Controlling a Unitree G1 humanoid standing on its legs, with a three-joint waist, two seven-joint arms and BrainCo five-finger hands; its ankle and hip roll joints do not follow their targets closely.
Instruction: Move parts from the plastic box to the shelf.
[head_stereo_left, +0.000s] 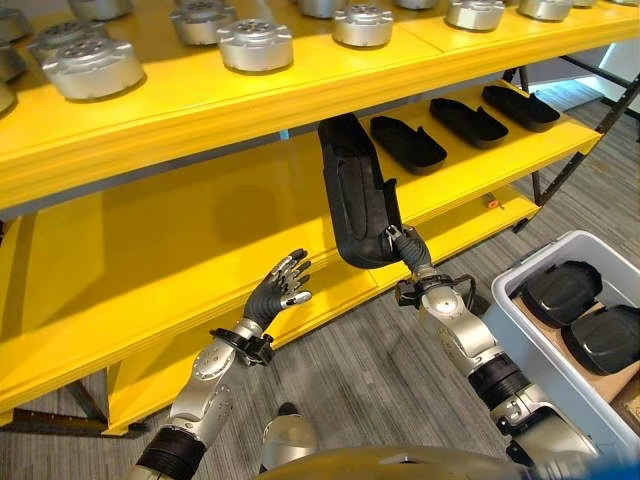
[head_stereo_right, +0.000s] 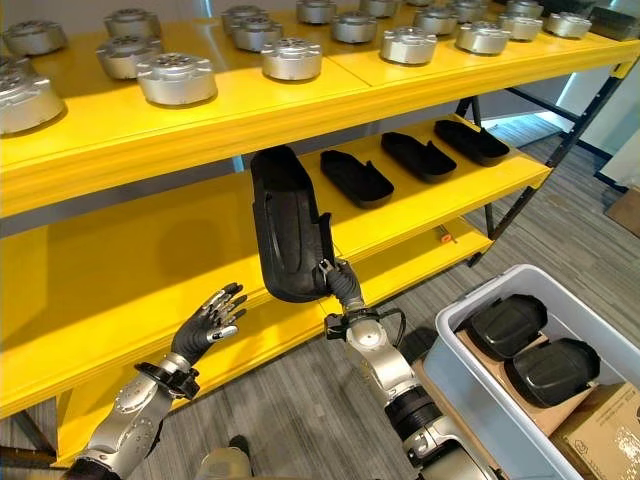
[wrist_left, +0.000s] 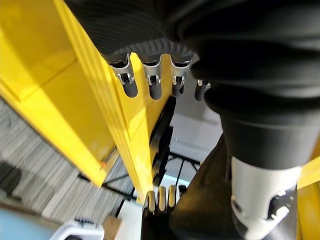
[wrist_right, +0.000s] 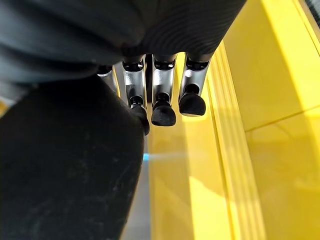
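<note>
Right hand: grasps the black part by its lower end, tilted up toward the middle shelf.
Left hand: fingers spread, holding nothing, near the shelf edge.

A grey wood-grain floor is seen from 3 to 6 o'clock. Black metal bracing is fitted at 2 o'clock, where daylight is reflected.

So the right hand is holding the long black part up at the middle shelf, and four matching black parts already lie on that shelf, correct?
Not quite: three black parts already lie on the middle shelf, not four, as the right eye view shows. The rest holds: the right hand grips the long black part by its lower end, held up at that shelf.
</note>
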